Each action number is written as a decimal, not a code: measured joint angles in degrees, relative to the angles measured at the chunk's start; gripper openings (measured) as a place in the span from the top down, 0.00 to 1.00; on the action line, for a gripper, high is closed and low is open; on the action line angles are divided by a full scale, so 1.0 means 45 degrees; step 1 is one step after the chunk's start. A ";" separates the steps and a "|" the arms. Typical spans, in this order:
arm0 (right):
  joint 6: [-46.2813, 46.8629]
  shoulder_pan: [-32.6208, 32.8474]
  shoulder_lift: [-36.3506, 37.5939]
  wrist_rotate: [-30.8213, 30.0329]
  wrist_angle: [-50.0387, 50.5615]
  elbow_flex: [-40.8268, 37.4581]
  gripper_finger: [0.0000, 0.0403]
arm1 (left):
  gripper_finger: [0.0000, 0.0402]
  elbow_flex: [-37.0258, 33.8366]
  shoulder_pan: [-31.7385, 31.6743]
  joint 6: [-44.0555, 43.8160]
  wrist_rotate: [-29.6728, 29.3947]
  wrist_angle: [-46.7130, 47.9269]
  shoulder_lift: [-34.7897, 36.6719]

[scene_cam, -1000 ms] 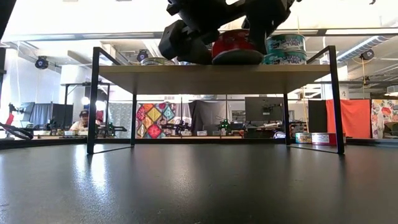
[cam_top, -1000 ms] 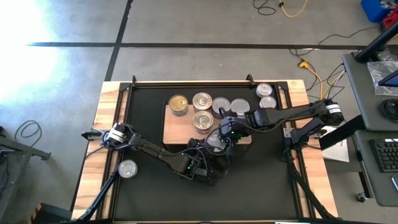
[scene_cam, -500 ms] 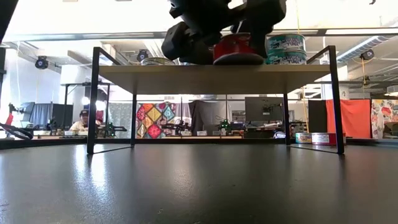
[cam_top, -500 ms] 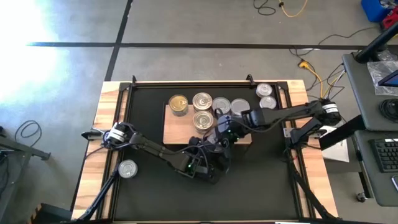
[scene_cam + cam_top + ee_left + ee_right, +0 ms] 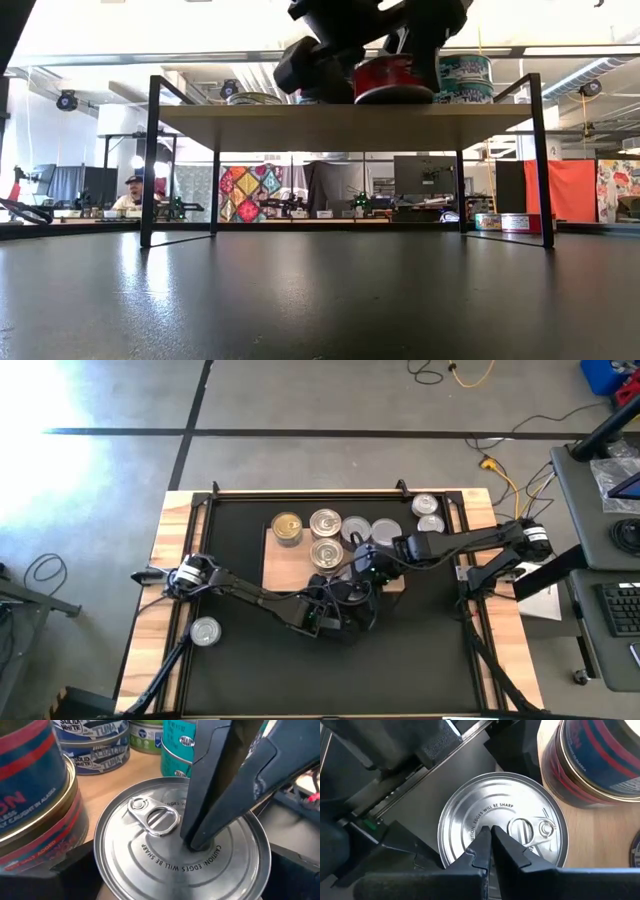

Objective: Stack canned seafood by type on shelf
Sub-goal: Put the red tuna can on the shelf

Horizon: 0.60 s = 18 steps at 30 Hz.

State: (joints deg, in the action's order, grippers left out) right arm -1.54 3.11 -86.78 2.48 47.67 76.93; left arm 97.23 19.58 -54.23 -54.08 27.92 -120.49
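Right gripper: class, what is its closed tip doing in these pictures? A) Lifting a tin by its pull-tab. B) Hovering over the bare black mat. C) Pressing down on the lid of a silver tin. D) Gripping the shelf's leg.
C: the right gripper, jaws shut, rests its tip on the silver tin's lid, beside the pull-tab, not hooked in it.

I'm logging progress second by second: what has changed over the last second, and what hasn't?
The left gripper slid right and closer along the shelf's front edge, and the red-labelled tin between its open fingers shifted right with it. The right gripper stayed shut, its tips pressing on that tin's lid. The other tins kept their places.
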 joint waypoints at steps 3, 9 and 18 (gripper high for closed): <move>-0.0006 -0.0005 -0.0035 -0.0077 0.0014 0.0000 0.97 | 0.00 0.0663 -0.0052 -0.0290 0.0437 0.1383 -0.0081; -0.0136 -0.0034 -0.0079 -0.0223 0.0028 -0.0083 0.97 | 0.00 0.1175 -0.0314 -0.0454 0.1543 0.2487 -0.0115; -0.0002 -0.0336 -0.0084 -0.0529 0.0183 -0.0238 0.97 | 0.00 0.1134 -0.0144 -0.0631 0.0563 0.2556 -0.0157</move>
State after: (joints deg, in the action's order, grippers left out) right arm -1.55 1.60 -87.15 0.10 48.49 75.85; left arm 102.34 18.94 -57.07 -51.54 39.42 -121.20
